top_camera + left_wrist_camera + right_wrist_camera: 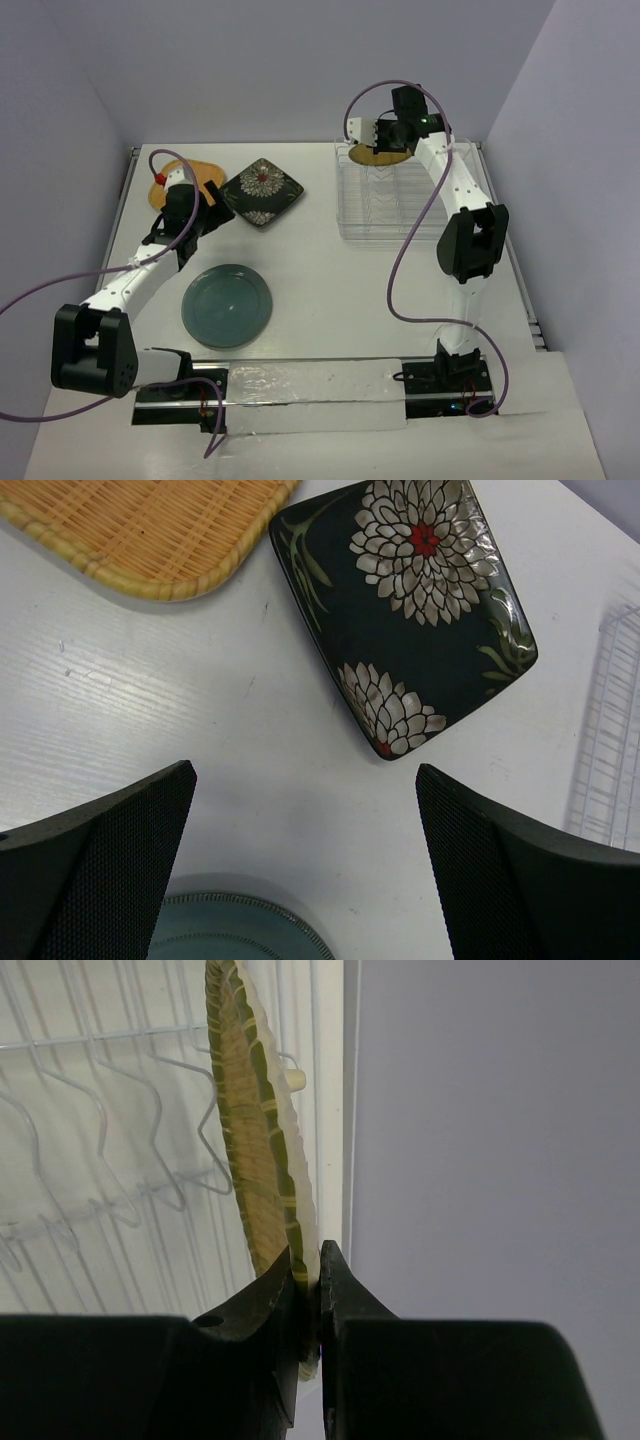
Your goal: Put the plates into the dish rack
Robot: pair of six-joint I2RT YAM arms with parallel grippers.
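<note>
Right claw (318, 1262) gripped the rim of the yellow plate (250, 1140), held on edge at the dish rack's (390, 205) far end; its seating among the wires (100, 1110) was unclear. Left claw (305, 775) hung wide open, empty, over white desk (330, 290) near black plate (420, 630), frame-cropped orange plate (150, 530) and teal plate (227, 305). Plain pale walls (300, 70) enclosed the desk.

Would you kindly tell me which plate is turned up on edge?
The yellow plate, pinched by the right gripper at the dish rack; the teal plate, black floral plate and orange plate lie flat.
</note>
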